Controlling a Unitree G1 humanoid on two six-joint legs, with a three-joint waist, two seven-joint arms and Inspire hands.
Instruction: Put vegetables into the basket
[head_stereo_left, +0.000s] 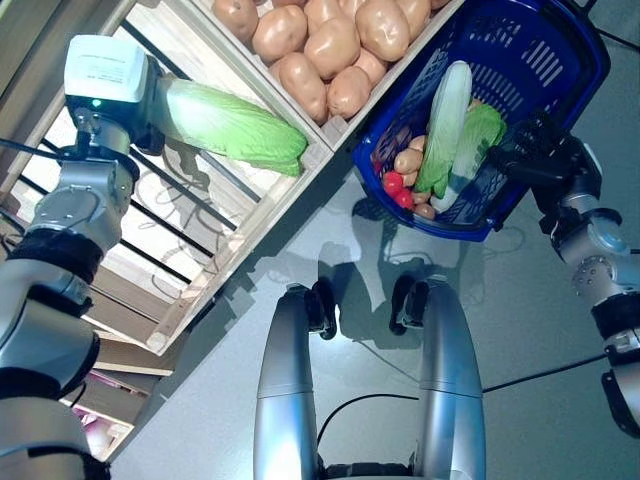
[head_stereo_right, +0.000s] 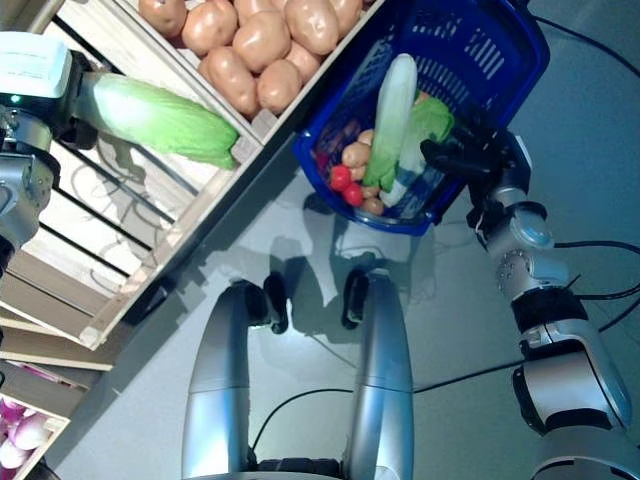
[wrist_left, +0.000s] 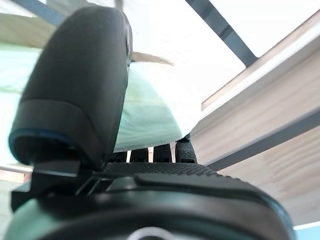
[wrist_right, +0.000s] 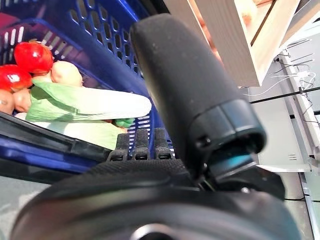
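Observation:
My left hand (head_stereo_left: 150, 125) is closing on a long pale-green cabbage (head_stereo_left: 232, 125) over the slats of the wooden stand, left of the basket. In the left wrist view the thumb (wrist_left: 80, 85) stands in front of the cabbage (wrist_left: 150, 115). The blue plastic basket (head_stereo_left: 560, 60) holds two long green-and-white cabbages (head_stereo_left: 447, 120), red tomatoes (head_stereo_left: 394, 183) and small potatoes (head_stereo_left: 408, 160). My right hand (head_stereo_left: 535, 160) is at the basket's near right rim, fingers straight. The basket (wrist_right: 100, 45) and its vegetables also show in the right wrist view.
The wooden stand (head_stereo_left: 250, 220) runs along the left, its slatted shelf under my left hand. A crate of potatoes (head_stereo_left: 320, 50) sits right beside the basket. Grey floor (head_stereo_left: 520, 330) lies below the basket.

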